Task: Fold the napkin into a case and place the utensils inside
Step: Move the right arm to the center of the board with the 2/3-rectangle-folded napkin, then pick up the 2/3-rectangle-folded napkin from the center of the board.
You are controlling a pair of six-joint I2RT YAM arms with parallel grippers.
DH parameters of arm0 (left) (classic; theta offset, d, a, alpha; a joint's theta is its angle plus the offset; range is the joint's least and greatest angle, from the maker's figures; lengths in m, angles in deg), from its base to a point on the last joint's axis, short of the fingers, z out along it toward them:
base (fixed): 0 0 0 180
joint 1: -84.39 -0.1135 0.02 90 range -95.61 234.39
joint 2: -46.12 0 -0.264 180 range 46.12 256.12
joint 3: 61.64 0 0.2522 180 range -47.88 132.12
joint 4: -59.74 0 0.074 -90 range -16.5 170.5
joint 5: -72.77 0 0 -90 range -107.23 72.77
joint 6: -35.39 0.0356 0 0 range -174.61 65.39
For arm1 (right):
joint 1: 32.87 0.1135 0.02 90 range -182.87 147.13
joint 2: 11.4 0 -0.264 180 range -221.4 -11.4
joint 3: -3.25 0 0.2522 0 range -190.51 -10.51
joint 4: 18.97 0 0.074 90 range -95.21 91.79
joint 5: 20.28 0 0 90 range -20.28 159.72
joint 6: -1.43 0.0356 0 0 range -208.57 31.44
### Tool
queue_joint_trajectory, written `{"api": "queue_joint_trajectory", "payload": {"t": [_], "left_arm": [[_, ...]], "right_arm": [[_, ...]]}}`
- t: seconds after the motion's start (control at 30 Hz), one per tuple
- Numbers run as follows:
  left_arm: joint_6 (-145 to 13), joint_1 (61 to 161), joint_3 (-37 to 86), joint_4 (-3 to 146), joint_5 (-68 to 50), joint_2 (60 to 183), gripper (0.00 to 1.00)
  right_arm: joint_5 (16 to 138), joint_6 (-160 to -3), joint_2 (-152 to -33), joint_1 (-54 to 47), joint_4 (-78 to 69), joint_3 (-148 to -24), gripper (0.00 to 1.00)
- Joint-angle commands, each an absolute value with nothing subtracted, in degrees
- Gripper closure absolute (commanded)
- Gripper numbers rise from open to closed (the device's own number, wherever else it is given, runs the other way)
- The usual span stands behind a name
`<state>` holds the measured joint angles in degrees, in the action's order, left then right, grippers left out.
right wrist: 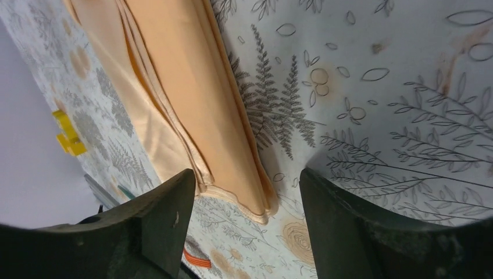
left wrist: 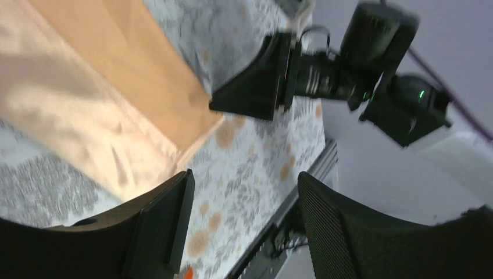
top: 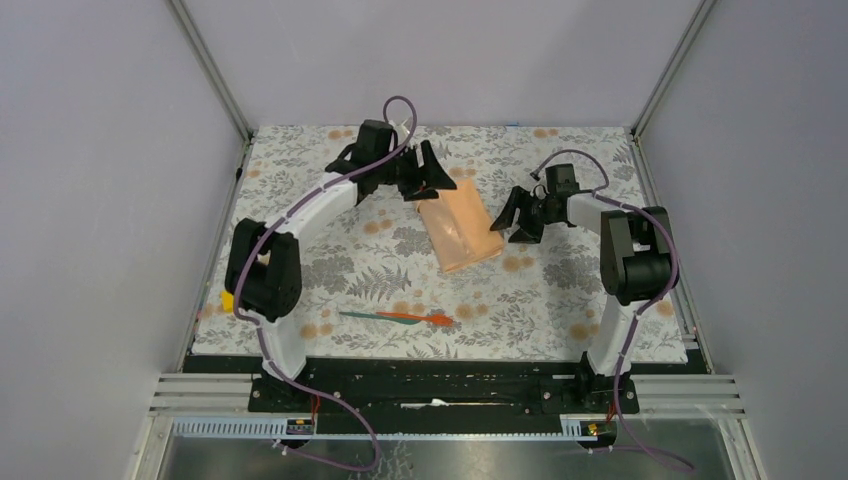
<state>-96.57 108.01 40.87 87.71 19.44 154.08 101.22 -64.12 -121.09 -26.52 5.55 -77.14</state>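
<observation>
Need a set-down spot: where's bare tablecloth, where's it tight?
Free: between napkin and utensils; also right of the utensils, up to the right arm's base. Tight: around the napkin, left gripper and right gripper on either side.

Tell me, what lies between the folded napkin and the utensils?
Only the tablecloth, bare there, separates the napkin from the utensils; the top view shows it.

On the grey floral-print tablecloth (top: 560, 300) the folded peach-orange cloth napkin (top: 460, 232) lies mid-table toward the back; thin teal-green and orange-red plastic utensils (top: 395, 317) lie in one line before it, overlapping, nearer the arm bases; small yellow block (top: 228, 300) at the left edge; left gripper (top: 432, 185) just behind the napkin's far-left corner; right gripper (top: 508, 226) just beside its right edge
</observation>
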Motion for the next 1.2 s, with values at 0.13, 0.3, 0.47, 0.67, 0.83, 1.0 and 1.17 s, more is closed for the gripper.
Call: {"api": "queue_joint_trajectory", "payload": {"t": [0.13, 0.3, 0.47, 0.67, 0.83, 1.0, 1.17], "left_arm": [[-90.0, 111.21, 25.36, 92.4, 16.46, 138.91, 0.31], [-89.54, 112.83, 16.17, 92.56, 10.02, 130.14, 0.33], [-89.45, 116.23, 12.09, 92.53, 2.6, 127.19, 0.31], [-89.32, 126.2, 15.05, 93.97, -12.42, 132.14, 0.28], [-86.87, 134.69, 26.75, 100.07, -22.92, 144.72, 0.3], [-85.82, 140.33, 42.23, 111.48, -32.59, 159.23, 0.4], [-85.61, 142.76, 49.59, 115.97, -37.05, 167.34, 0.4]], "right_arm": [[106.62, -63.82, -121.99, -26.11, 0.44, -72.59, 0.53], [108.66, -60.49, -120.58, -24.29, -4.59, -66.9, 0.69], [110.87, -55.01, -115.84, -16.57, -11.28, -61.81, 0.71], [94.73, -56.15, -105.86, -16.03, 1.82, -62.12, 0.32], [82.63, -56.82, -99.65, -24.7, 8.04, -59.95, 0.16], [85.46, -59.72, -98.62, -30.22, 8.08, -58.82, 0.15], [90.84, -60.08, -99.66, -30.27, 5.39, -57.64, 0.16]]}}
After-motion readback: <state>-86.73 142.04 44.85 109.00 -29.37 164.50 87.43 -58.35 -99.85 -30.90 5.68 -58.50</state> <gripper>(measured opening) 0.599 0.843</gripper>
